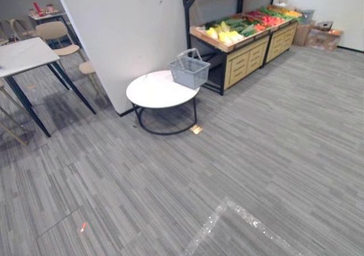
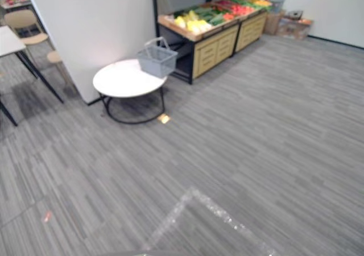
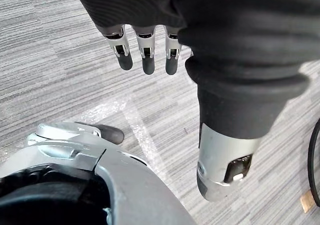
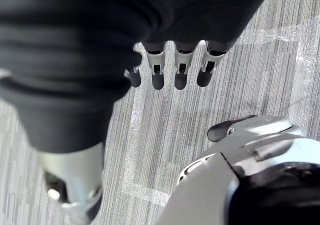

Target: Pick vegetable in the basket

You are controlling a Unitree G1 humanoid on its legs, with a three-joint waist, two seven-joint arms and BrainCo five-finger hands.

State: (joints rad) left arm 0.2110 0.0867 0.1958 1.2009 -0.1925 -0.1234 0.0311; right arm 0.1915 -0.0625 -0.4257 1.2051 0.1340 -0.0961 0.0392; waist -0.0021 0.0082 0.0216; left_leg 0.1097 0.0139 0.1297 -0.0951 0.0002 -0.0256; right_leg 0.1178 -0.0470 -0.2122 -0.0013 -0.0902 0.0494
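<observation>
The left hand (image 3: pixel 145 55) and right hand (image 4: pixel 182 67) are hanging over the floor (image 1: pixel 256 153), fingers loosely straight and holding nothing, while the basket (image 1: pixel 189 70) is sitting on the table (image 1: pixel 151 94), near the vegetables (image 1: pixel 233 31) lying on the stand (image 1: pixel 244 60).

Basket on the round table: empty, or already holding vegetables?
Empty, it seems: the grey basket stands upright on the white table, handles raised, with nothing coloured visible through its mesh.

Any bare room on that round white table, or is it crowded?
The round white table is bare from its near and left rim up to the grey basket on its far right edge. The produce stand behind is packed with vegetables.
</observation>
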